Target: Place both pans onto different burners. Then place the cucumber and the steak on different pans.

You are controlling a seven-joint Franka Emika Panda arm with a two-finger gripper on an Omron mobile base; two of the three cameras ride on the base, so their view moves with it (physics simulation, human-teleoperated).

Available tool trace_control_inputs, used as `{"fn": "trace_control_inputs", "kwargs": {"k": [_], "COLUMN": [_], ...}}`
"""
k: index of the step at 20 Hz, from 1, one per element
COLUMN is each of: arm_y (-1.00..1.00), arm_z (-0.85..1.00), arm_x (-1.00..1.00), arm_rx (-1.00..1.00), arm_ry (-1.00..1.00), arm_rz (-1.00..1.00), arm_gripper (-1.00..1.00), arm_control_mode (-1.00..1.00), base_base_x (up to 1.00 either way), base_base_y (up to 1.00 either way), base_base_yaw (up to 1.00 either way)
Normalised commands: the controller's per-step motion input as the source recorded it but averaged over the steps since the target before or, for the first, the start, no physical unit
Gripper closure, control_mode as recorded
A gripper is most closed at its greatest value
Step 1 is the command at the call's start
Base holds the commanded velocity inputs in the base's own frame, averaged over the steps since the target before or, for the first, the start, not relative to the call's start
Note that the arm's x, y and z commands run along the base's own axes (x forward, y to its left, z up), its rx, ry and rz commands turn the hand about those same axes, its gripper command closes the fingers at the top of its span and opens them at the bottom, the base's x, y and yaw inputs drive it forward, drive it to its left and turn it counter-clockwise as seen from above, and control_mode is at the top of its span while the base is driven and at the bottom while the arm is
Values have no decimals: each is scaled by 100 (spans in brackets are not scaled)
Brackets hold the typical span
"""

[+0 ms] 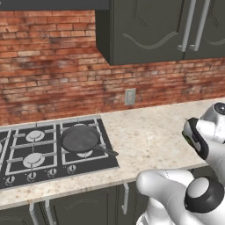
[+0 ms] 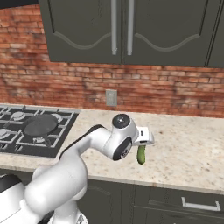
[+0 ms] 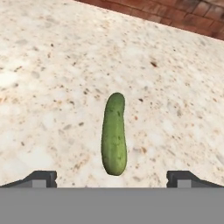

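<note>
**Cucumber lined up between wide jaws**

Fingertips of the gripper (image 3: 112, 178) stand wide apart with nothing between them. Just ahead of them the cucumber (image 3: 114, 134) lies flat on the counter (image 3: 52, 78), centred on the gap, its long axis pointing away from the hand, so the jaws would close across its width. Well to the cucumber's left, one pan (image 1: 80, 138) sits empty on a burner of the cooktop (image 1: 26, 173).
</note>
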Motion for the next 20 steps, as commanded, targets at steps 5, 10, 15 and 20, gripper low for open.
{"fn": "trace_control_inputs", "kwargs": {"k": [5, 10, 15, 20], "arm_y": [-1, -3, -5, -11], "arm_z": [-25, -20, -20, -17], "arm_x": [15, 22, 24, 22], "arm_rx": [1, 0, 0, 0], "arm_ry": [0, 0, 0, 0], "arm_rz": [0, 0, 0, 0], "arm_gripper": [-100, -100, -100, -100], "arm_control_mode": [-100, -100, -100, -100], "base_base_x": [0, 0, 0, 0], "base_base_y": [0, 0, 0, 0], "base_base_yaw": [0, 0, 0, 0]}}
